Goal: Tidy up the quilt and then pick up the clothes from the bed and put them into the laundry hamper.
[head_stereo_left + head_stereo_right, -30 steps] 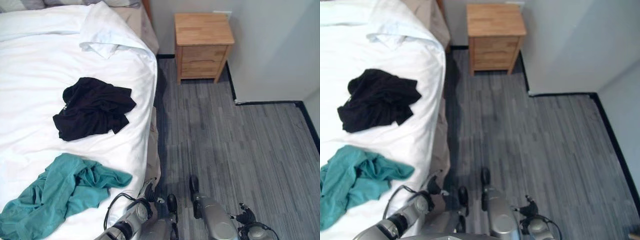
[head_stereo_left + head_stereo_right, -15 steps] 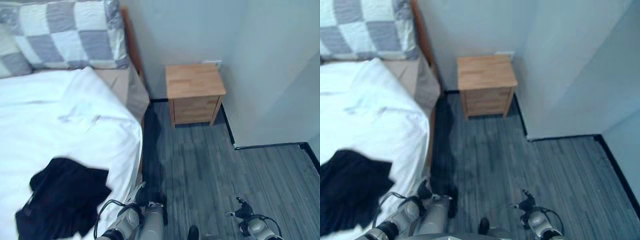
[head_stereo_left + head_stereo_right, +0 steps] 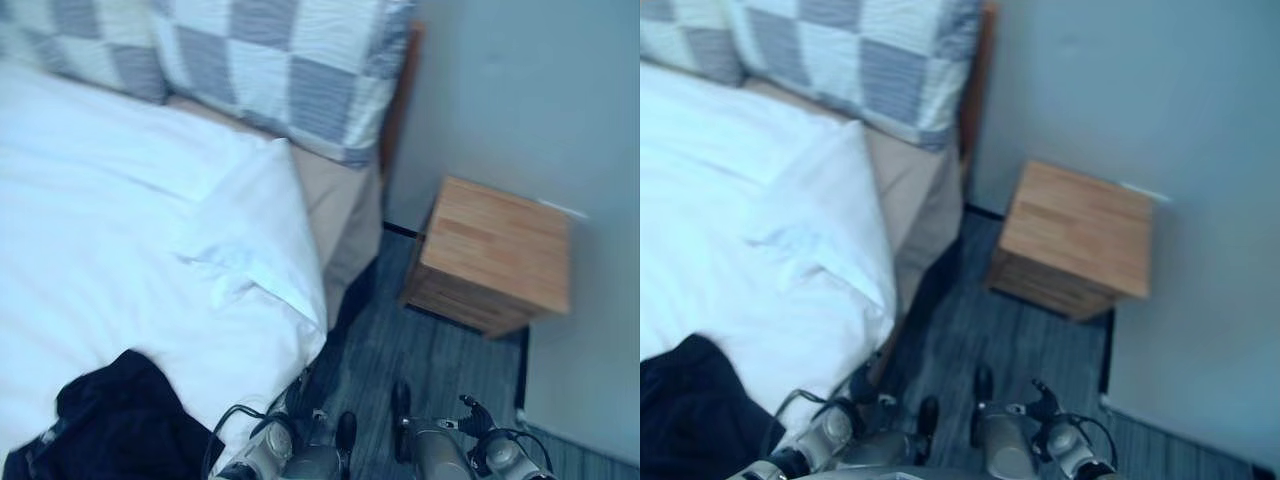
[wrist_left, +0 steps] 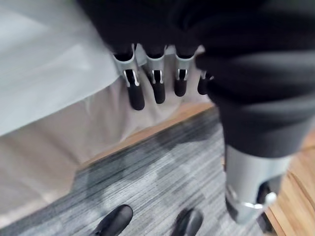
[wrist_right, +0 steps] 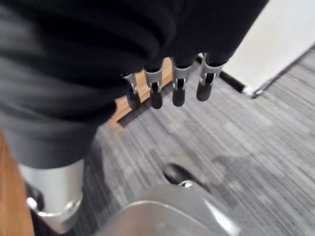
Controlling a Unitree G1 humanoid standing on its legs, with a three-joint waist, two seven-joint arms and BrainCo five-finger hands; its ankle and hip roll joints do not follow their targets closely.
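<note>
Silver fingers with dark tips on the left hand (image 4: 156, 81) and the right hand (image 5: 167, 88), dark ribbed covers over both wrists.

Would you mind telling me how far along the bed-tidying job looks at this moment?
Nothing looks done yet. The white quilt lies with its corner folded back, not smoothed. The black garment lies on the bed. Nothing is in hand: the left hand hangs open beside the bed edge, and the right hand hangs open above the floor. Left to do: straighten the quilt, then carry the clothes to the hamper.

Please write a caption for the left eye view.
White quilt with black garment beside checked pillows and wooden nightstand.
</note>
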